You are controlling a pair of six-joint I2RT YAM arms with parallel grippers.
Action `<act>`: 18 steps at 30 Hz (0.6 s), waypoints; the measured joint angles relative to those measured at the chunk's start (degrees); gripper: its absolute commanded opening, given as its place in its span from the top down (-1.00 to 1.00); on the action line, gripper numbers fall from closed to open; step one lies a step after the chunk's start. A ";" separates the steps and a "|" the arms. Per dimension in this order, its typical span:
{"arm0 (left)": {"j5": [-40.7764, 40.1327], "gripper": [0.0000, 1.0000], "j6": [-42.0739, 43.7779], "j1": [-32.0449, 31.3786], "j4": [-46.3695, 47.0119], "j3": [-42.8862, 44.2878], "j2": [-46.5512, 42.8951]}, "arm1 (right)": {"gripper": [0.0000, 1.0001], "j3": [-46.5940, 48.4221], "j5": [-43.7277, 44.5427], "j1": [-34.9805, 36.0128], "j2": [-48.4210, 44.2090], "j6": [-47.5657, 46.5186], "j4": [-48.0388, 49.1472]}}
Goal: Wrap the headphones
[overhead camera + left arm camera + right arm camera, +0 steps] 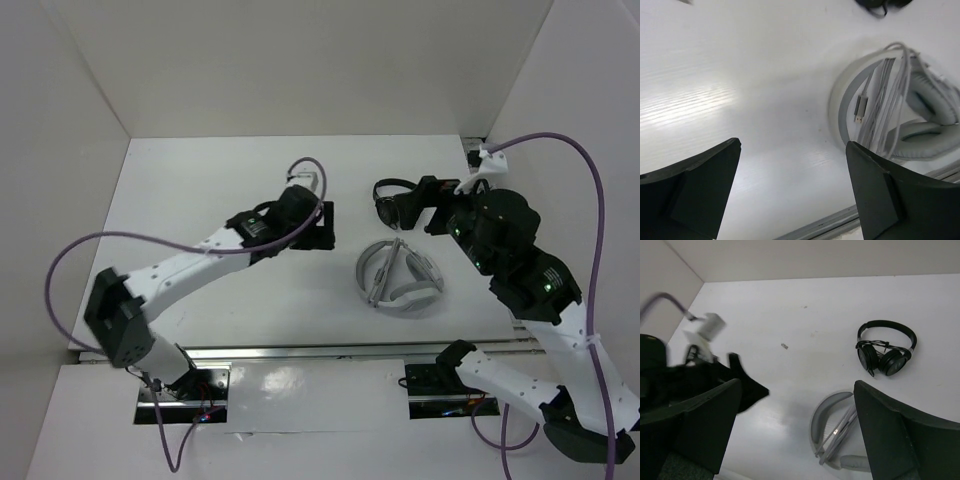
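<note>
The white and light-grey headphones (410,298) lie flat on the table in front of the arms, their thin grey cable (879,100) bundled in several strands across the headband, the plug (860,107) on top. My left gripper (325,225) hovers open just left of them, nothing between its fingers (695,190). In the left wrist view (792,144) the headband (842,107) sits beside the right finger. My right gripper (432,205) is raised behind them, also open and empty. The right wrist view (797,384) looks down on the headphones (827,415).
Smaller black headphones (395,200) lie at the back, just beyond the white pair, and show in the right wrist view (886,347). White walls enclose the table on three sides. A metal rail (330,352) runs along the near edge.
</note>
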 measured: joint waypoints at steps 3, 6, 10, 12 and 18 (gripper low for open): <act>-5.29 -0.98 -0.37 -0.26 -3.96 -3.45 -12.79 | -1.00 0.11 -1.90 0.00 -2.84 0.66 -2.82; -9.46 -0.98 -0.33 -0.42 -9.99 -6.29 -26.05 | -1.00 0.11 -2.23 0.00 -5.57 1.16 -6.32; -13.27 -0.98 -0.22 -0.44 -18.51 -6.64 -40.70 | -1.00 1.33 -2.27 0.00 -8.20 1.36 -10.47; -15.17 -0.98 -0.26 -0.44 -23.37 -6.01 -47.36 | -1.00 2.40 -2.19 0.00 -8.83 1.42 -12.31; -19.61 -0.98 -1.79 -0.44 -37.94 0.52 -56.87 | -1.00 3.08 -1.49 0.00 -11.39 1.44 -16.72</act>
